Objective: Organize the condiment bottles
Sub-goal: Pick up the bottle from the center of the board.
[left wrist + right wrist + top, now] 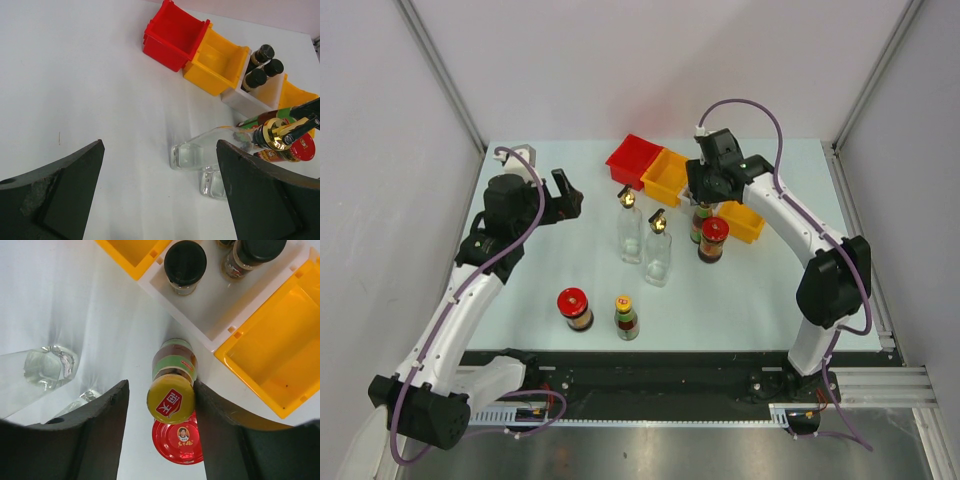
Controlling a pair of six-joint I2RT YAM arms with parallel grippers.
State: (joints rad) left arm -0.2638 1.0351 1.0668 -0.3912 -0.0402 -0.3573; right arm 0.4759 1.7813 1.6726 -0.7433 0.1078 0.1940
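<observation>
My right gripper point(703, 207) hangs open around a yellow-capped sauce bottle point(171, 399) that stands upright in front of the white bin point(215, 305). The right finger touches the bottle and the left finger stands apart from it. A red-lidded jar point(179, 438) stands just beside the bottle. Three black-capped shakers point(263, 52) stand in the white bin. Two clear glass bottles with gold spouts point(630, 226) point(658, 252) stand mid-table. Another red-lidded jar point(575, 308) and a second sauce bottle point(626, 317) stand near the front. My left gripper point(566, 194) is open and empty, left of the glass bottles.
A red bin point(633, 160) and an orange bin point(665, 177) sit in a row at the back, left of the white bin. Another orange bin point(742, 222) sits to its right. Grey walls enclose the table on three sides.
</observation>
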